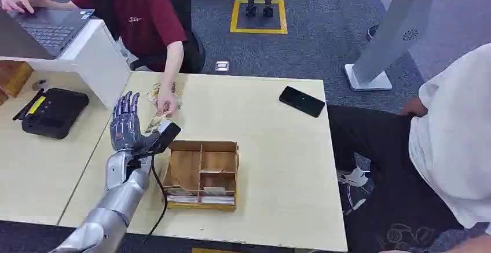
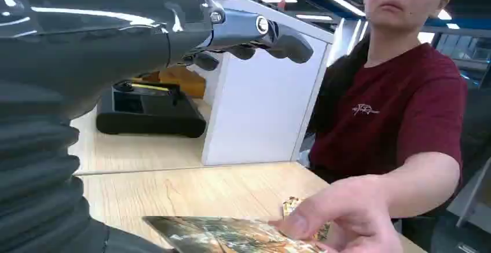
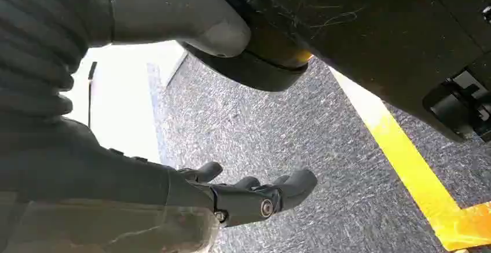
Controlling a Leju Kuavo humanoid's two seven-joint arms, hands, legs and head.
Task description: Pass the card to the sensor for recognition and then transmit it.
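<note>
The left robot hand (image 1: 127, 127), fingers spread and empty, is nearer: the card (image 1: 157, 120) lies just beside its thumb, in a person's hand (image 1: 166, 103).

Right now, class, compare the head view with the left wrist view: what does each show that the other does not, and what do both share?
Head view alone: the compartmented wooden tray, the black phone and the laptop.

Left wrist view alone: ceiling lights overhead.

Both: the left robot hand, fingers extended, the person's hand at the card, the black sensor device, the white partition, and the table.
</note>
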